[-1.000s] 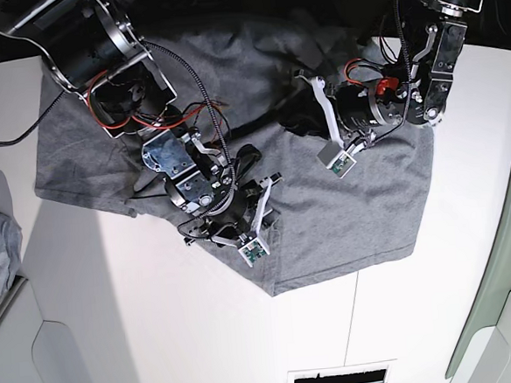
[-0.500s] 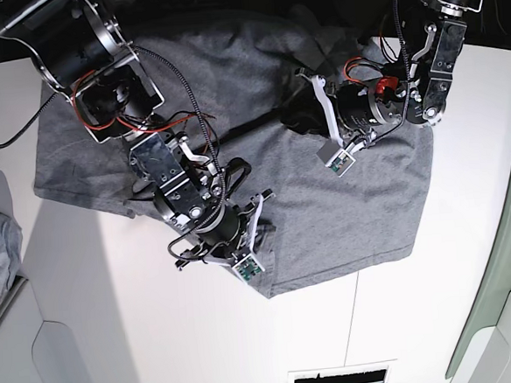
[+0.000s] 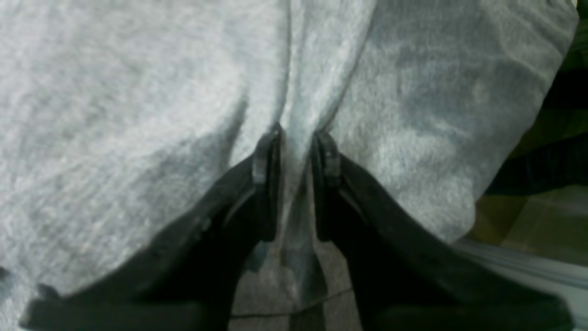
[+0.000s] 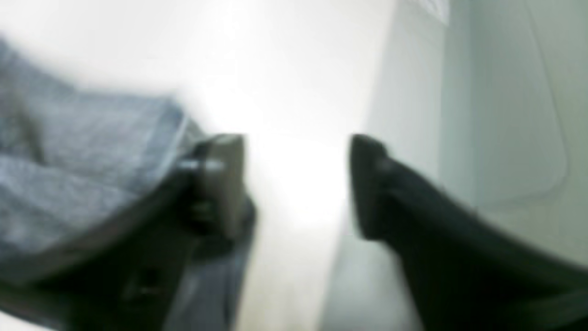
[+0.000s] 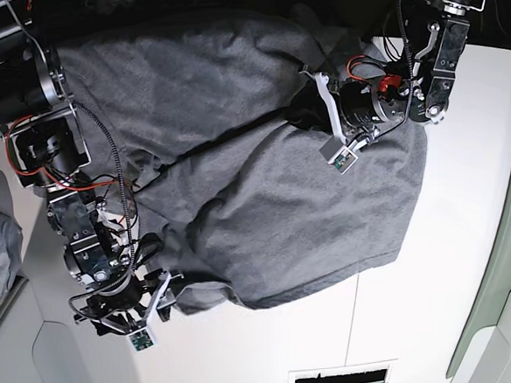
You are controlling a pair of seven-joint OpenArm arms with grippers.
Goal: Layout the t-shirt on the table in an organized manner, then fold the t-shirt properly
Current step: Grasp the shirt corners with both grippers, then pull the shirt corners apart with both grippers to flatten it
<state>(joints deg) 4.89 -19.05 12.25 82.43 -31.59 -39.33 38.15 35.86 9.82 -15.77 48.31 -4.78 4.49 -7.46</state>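
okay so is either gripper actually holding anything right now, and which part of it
The left gripper pinches a raised ridge of the t-shirt, at a spot near its edge. The right gripper is open beside the cloth over the table, holding nothing.

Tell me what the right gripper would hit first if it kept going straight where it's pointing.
Probably nothing soon: between the open jaws of the right gripper lies only bare white table. The t-shirt sits off to one side. The view is blurred, so depth is uncertain.
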